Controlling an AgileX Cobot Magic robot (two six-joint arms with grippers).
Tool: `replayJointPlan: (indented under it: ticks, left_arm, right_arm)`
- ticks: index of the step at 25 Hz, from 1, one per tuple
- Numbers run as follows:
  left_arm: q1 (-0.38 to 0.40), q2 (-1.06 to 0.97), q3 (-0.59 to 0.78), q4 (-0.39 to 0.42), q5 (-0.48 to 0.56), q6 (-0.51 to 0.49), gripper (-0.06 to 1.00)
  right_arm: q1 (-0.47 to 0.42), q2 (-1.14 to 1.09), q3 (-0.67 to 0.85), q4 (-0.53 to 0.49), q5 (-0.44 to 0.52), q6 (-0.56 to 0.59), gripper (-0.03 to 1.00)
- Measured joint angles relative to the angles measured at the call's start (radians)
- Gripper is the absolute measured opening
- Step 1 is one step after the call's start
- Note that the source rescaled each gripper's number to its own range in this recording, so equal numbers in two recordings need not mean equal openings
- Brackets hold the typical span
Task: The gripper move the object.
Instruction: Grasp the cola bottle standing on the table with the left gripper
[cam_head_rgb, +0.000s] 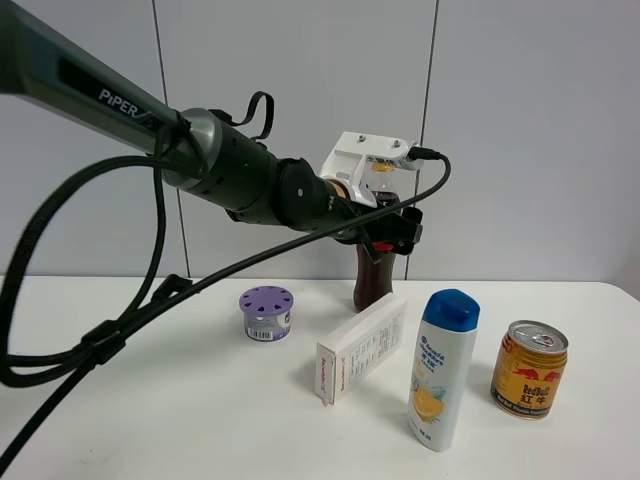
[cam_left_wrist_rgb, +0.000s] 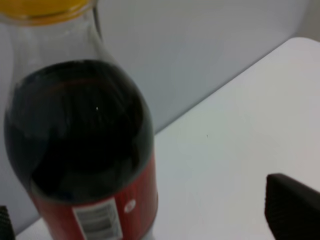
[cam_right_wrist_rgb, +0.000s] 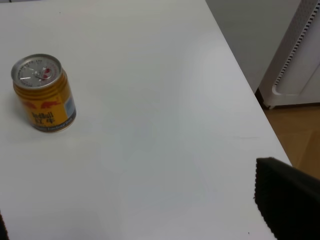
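Note:
The cola bottle (cam_head_rgb: 372, 283) stands at the back of the white table (cam_head_rgb: 180, 400). My left gripper (cam_head_rgb: 386, 238), black with a white mount, hides only its middle. In the left wrist view the bottle (cam_left_wrist_rgb: 80, 150) fills the near left, with a yellow-orange cap, dark cola and a red label. The left gripper (cam_left_wrist_rgb: 150, 215) is open, with one black fingertip (cam_left_wrist_rgb: 292, 207) far off the bottle's side. The right gripper (cam_right_wrist_rgb: 145, 215) is open and empty over bare table, and is out of the exterior view.
In front of the bottle lie a white carton (cam_head_rgb: 360, 348), a purple air-freshener pot (cam_head_rgb: 266, 312), a white-and-blue shampoo bottle (cam_head_rgb: 444, 368) and a gold can (cam_head_rgb: 529, 368), which also shows in the right wrist view (cam_right_wrist_rgb: 44, 95). The table edge (cam_right_wrist_rgb: 250, 100) borders a white cabinet (cam_right_wrist_rgb: 295, 55).

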Motion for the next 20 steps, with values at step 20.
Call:
replayJointPlan:
  ticks: [20]
  left_arm:
    - [0.041, 0.141, -0.150, 0.027, -0.005, -0.002, 1.00]
  right_arm:
    - [0.000, 0.000, 0.000, 0.000, 0.000, 0.000, 1.00]
